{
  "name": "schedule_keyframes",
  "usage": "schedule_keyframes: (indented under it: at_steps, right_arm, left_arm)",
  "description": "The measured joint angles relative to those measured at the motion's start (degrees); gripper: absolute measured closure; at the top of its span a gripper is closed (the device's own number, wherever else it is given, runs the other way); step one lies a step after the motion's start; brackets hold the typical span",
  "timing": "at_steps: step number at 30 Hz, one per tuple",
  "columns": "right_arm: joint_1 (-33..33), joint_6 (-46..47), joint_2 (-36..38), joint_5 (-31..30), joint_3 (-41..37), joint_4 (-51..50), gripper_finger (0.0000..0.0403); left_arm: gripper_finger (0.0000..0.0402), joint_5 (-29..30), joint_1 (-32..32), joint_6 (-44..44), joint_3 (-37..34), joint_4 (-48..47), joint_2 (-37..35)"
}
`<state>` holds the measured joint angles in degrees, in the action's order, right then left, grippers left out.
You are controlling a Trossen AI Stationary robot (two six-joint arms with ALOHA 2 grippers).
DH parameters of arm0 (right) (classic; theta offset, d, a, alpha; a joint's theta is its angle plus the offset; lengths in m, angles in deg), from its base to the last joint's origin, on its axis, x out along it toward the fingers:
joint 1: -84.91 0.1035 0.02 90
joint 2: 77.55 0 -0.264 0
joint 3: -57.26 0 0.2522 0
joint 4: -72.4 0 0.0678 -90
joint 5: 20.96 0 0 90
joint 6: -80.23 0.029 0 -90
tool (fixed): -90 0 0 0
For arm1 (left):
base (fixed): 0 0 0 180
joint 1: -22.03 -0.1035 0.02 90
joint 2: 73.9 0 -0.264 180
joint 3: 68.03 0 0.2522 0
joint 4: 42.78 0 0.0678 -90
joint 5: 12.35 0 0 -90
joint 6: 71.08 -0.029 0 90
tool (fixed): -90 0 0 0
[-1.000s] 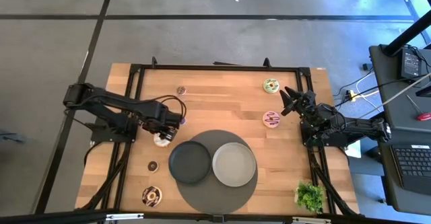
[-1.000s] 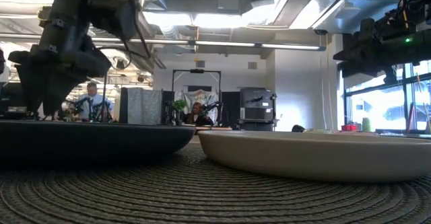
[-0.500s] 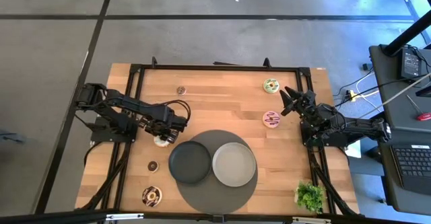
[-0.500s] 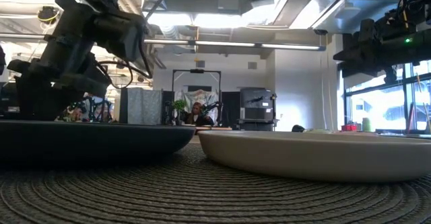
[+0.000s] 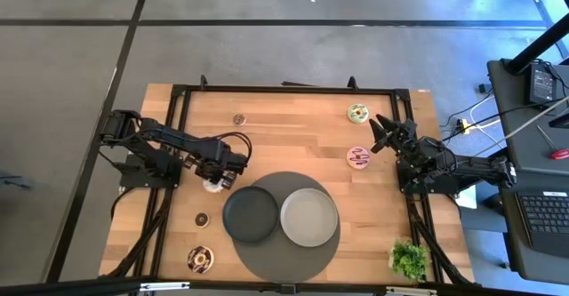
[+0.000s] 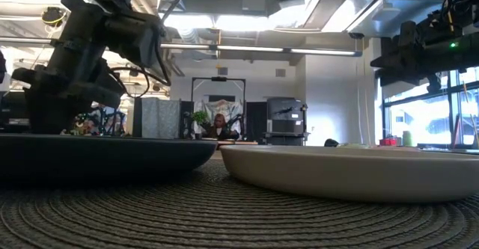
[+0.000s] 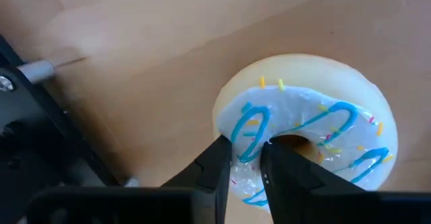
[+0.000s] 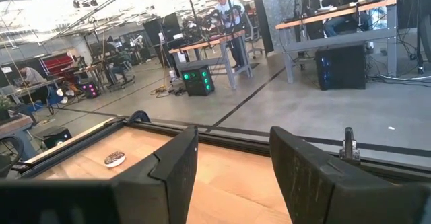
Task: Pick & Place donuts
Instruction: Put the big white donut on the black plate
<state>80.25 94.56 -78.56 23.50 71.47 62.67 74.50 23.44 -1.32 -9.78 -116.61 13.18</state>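
Note:
A white-iced donut with blue squiggles [image 7: 316,140] lies flat on the wooden table [image 5: 293,136], left of the plates; in the high view [image 5: 211,187] my left arm partly covers it. My left gripper [image 7: 246,160] is down on it, shut on its ring. My right gripper [image 5: 382,134] is open and empty above the table's right side, near a pink donut [image 5: 358,157] and a green donut [image 5: 358,113]. A small brown donut [image 5: 239,119] lies at the far side, and two chocolate ones [image 5: 202,219] [image 5: 200,260] at the near left. My left gripper pinches the white donut's ring [image 7: 248,133] on one side. One finger [image 7: 219,160] is at the outer edge and the other [image 7: 276,163] at the rim of the hole. The fingers come from above, pointing down. The donut lies flat on the table.
A dark plate [image 5: 251,214] and a grey plate [image 5: 309,218] stand side by side on a round woven mat [image 5: 286,256] at the near middle. A small green plant [image 5: 409,259] stands at the near right corner. A black frame [image 5: 293,89] runs along the table's edges.
My left gripper has gone down onto the white donut, then kept still. The donut has stayed where it was.

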Motion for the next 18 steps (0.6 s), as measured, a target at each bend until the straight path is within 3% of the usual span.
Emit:
schedule_keyframes:
  at_steps: [11, 18]
  right_arm:
    - [-0.01, 0.0, 0.0, 0.01, 0.0, 0.0, 0.0217]
    - [0.0, -0.02, 0.02, 0.02, 0.0, -0.01, 0.0217]
  left_arm:
    - [0.0338, 1.77, 0.0, 0.46, 0.99, -0.44, -6.38]
    - [0.0339, 8.74, 0.07, -6.14, 9.65, 0.63, -11.92]
